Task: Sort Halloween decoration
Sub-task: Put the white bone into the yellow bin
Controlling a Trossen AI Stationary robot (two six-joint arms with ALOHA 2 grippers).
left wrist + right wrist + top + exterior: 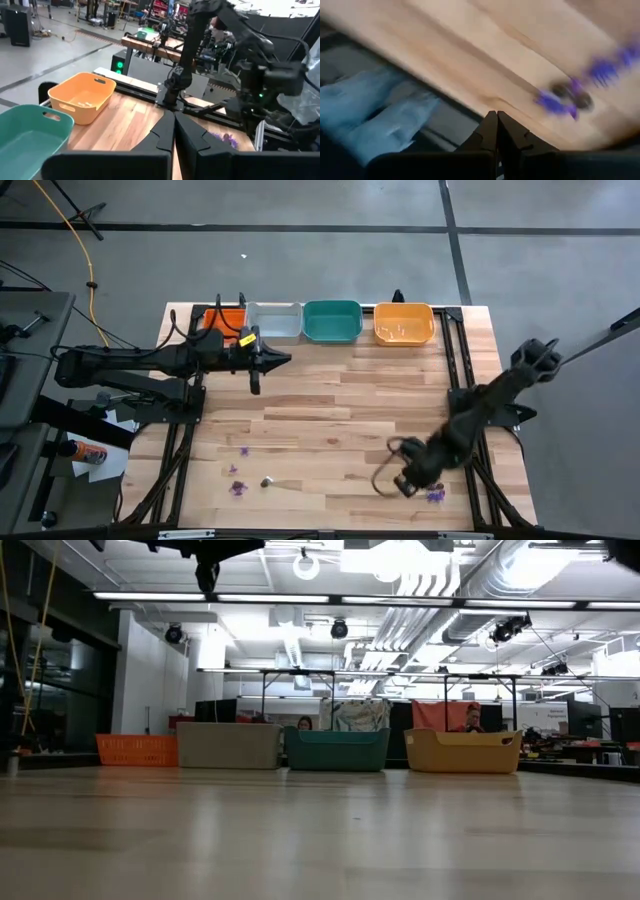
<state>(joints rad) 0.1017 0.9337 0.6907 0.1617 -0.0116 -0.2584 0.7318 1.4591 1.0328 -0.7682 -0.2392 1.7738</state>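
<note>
- Halloween decoration: small purple trinkets in two groups on the near part of the table (330, 410). Left group (240, 475): about three purple pieces and one dark piece. Right group (436, 496): a purple cluster just beside the right gripper.
- Right gripper (405, 485): low over the near right table, fingers pressed together, holding nothing.
- Left gripper (285, 360): near the trays, fingers pressed together, empty.
- Trays, four in a row at the far edge: red (222, 319), grey (274, 321), green (332, 321), orange (404, 323).
- No legible writing or labels.

Bright ceiling strip lights (330, 598) glare in the low view; the right wrist view is smeared with blur.
</note>
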